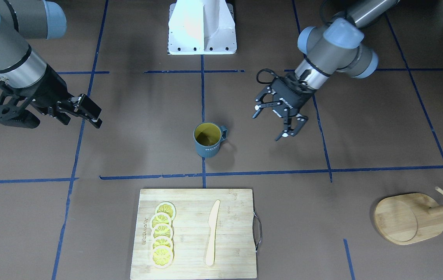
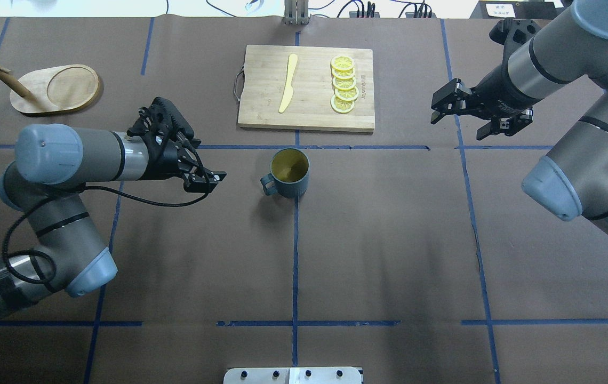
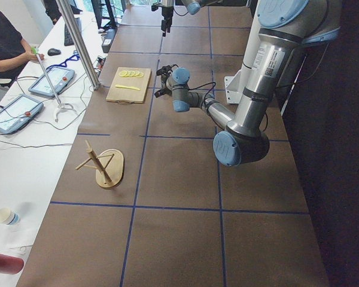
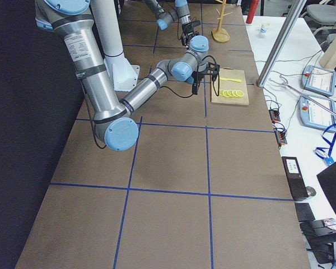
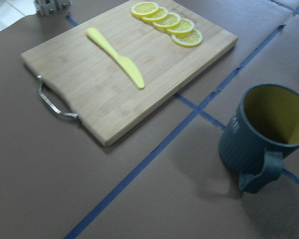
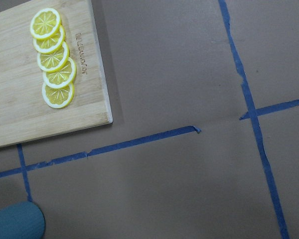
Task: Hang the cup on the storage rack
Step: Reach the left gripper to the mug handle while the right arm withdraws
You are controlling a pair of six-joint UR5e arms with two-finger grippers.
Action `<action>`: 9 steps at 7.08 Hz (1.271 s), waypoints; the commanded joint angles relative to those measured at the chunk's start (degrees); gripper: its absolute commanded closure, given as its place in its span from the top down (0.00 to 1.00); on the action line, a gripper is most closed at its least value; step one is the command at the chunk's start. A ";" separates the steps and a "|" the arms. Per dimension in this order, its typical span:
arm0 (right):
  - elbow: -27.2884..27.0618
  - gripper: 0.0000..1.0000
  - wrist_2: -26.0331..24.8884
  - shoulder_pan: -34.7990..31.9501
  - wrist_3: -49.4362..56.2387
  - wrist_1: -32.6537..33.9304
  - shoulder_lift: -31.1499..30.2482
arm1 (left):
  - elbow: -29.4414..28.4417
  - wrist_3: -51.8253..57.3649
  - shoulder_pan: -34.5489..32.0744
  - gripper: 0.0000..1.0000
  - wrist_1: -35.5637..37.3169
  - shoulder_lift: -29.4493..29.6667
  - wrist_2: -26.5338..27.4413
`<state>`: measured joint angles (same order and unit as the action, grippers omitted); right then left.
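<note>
The dark grey-teal cup with a yellow inside stands upright mid-table; it also shows in the overhead view, the left wrist view and at the right wrist view's corner. Its handle points toward my left gripper, which is open and empty, a short way to the side of the cup. My right gripper is open and empty, far off on the other side. The bamboo storage rack with its post and pegs stands at the far left of the table.
A bamboo cutting board with a metal handle lies beyond the cup, carrying a yellow knife and several lemon slices. Blue tape lines cross the brown table. The robot's white base is at the near edge.
</note>
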<state>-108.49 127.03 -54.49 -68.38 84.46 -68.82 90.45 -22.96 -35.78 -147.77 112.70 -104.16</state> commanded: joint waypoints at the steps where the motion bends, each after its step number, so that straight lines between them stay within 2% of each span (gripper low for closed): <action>1: 0.03 1.00 0.32 -1.05 2.11 0.01 -0.69 | -8.26 2.57 1.86 0.96 -10.42 2.51 0.18; 2: -0.05 1.00 0.32 -1.32 2.11 0.01 -0.35 | -8.45 2.57 4.56 0.93 -10.35 3.57 0.27; 4: 0.03 1.00 0.23 -1.50 2.11 0.01 -0.26 | -9.67 2.48 5.37 0.92 -10.26 5.41 1.06; 7: 0.03 1.00 0.32 -1.67 2.11 0.01 -0.17 | -12.66 2.39 7.04 0.92 -10.17 8.41 5.36; 8: -0.23 1.00 0.58 -1.67 2.11 0.01 -0.08 | -12.93 2.40 7.13 0.89 -10.17 8.93 5.45; 9: -0.14 1.00 0.76 -1.67 2.11 0.01 -0.08 | -13.46 2.40 7.22 0.83 -10.17 9.11 5.37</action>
<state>-108.60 127.56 -56.14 -66.26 84.46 -68.95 77.62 -20.59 -28.71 -157.94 121.41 -98.91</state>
